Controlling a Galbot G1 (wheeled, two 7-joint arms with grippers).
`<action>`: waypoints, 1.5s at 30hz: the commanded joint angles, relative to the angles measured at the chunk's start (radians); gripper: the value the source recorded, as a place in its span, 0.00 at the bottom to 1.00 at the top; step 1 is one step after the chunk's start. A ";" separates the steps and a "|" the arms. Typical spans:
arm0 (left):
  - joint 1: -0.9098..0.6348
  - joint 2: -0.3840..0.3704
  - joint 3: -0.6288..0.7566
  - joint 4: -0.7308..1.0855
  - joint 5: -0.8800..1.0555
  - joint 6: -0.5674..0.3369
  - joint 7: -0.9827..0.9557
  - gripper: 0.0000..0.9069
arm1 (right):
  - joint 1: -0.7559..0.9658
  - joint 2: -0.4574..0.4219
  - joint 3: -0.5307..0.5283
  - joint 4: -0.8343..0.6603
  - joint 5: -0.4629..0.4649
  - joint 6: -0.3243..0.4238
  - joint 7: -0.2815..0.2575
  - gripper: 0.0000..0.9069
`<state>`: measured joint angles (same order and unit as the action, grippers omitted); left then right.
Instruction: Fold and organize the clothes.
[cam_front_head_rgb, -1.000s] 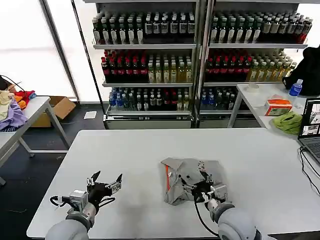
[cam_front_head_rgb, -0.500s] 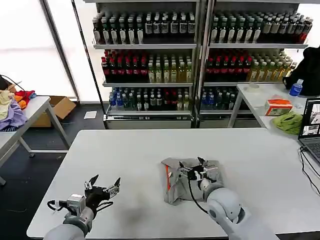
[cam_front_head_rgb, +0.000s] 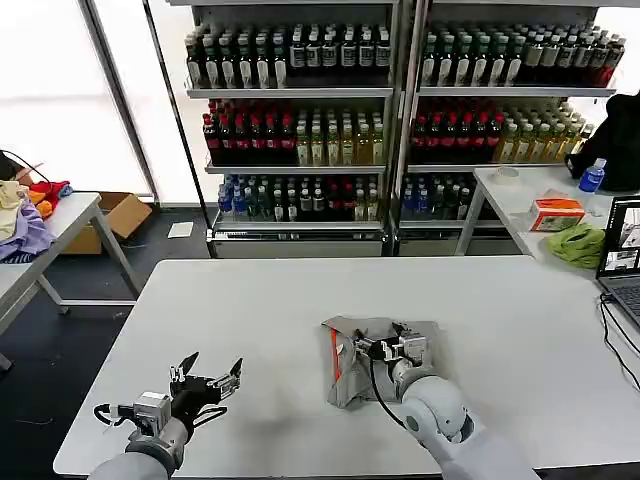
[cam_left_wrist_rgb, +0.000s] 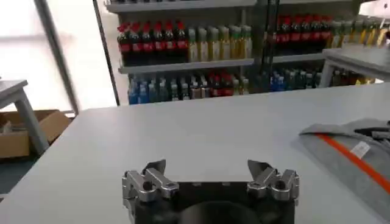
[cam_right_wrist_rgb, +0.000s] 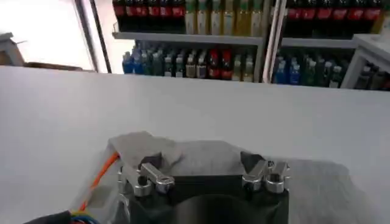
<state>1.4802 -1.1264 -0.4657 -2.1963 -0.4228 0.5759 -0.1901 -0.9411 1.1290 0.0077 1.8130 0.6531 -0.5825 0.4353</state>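
Grey shirt (cam_front_head_rgb: 350, 362) x1, R gripper (cam_front_head_rgb: 392, 347) above.

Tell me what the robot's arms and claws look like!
Both arms are smooth, rounded and pale grey. The left gripper and right gripper are black, with silvery metal fingers that have dark pointed tips. Black cables loop by each wrist, and coloured wires show beside the right one.
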 joint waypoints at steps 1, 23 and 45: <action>0.016 -0.007 -0.002 -0.010 0.002 0.000 -0.001 1.00 | -0.017 0.026 0.005 -0.026 0.001 0.000 0.007 1.00; 0.079 -0.103 -0.035 -0.132 -0.001 -0.142 0.013 1.00 | -0.121 -0.063 0.256 0.249 -0.292 0.023 -0.065 1.00; 0.037 -0.113 -0.035 -0.055 0.067 -0.216 0.058 1.00 | -0.410 0.021 0.635 0.249 -0.264 0.132 -0.061 1.00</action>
<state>1.5238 -1.2403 -0.4999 -2.2792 -0.3787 0.3837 -0.1437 -1.2628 1.1035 0.5330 2.0407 0.4258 -0.4800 0.3812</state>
